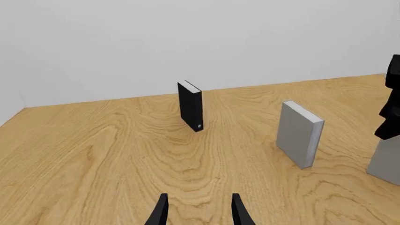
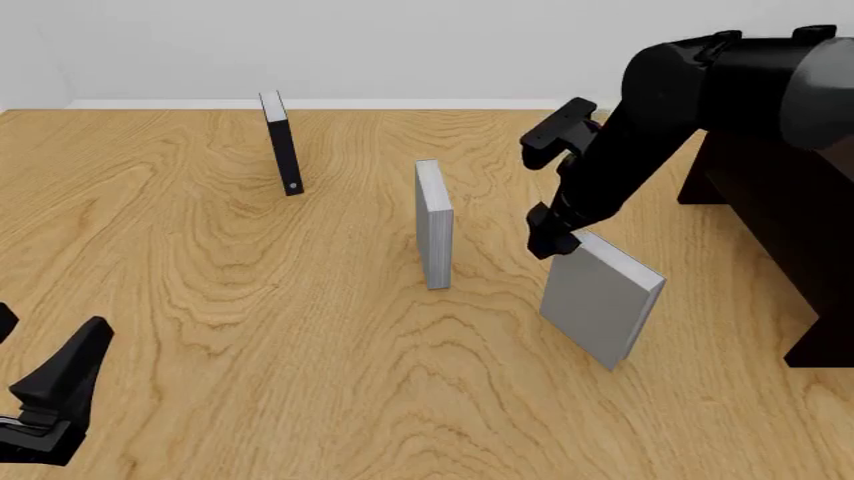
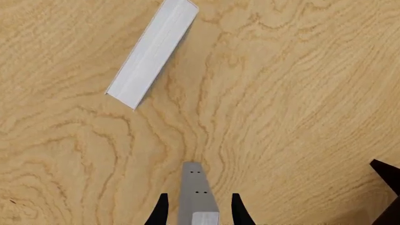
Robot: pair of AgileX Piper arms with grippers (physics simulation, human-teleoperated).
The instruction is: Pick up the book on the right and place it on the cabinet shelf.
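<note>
The book (image 2: 601, 295), a broad light-grey hardcover, stands on the table right of centre. My right gripper (image 2: 554, 243) reaches down onto its top far corner. In the right wrist view the right gripper (image 3: 198, 199) is open, and the book's top edge (image 3: 196, 187) lies between the fingers with a gap on each side. The very dark cabinet shelf (image 2: 787, 200) stands at the far right, beyond the book. My left gripper (image 2: 38, 355) hovers open and empty at the near left corner. The left wrist view catches the book (image 1: 384, 159) at its edge, below the black right arm.
A narrower, taller grey book (image 2: 434, 225) stands upright mid-table, left of the right arm, and also appears in both wrist views (image 1: 300, 133) (image 3: 153, 51). A thin black book (image 2: 283, 145) stands at the back left. A white wall closes the table's far edge.
</note>
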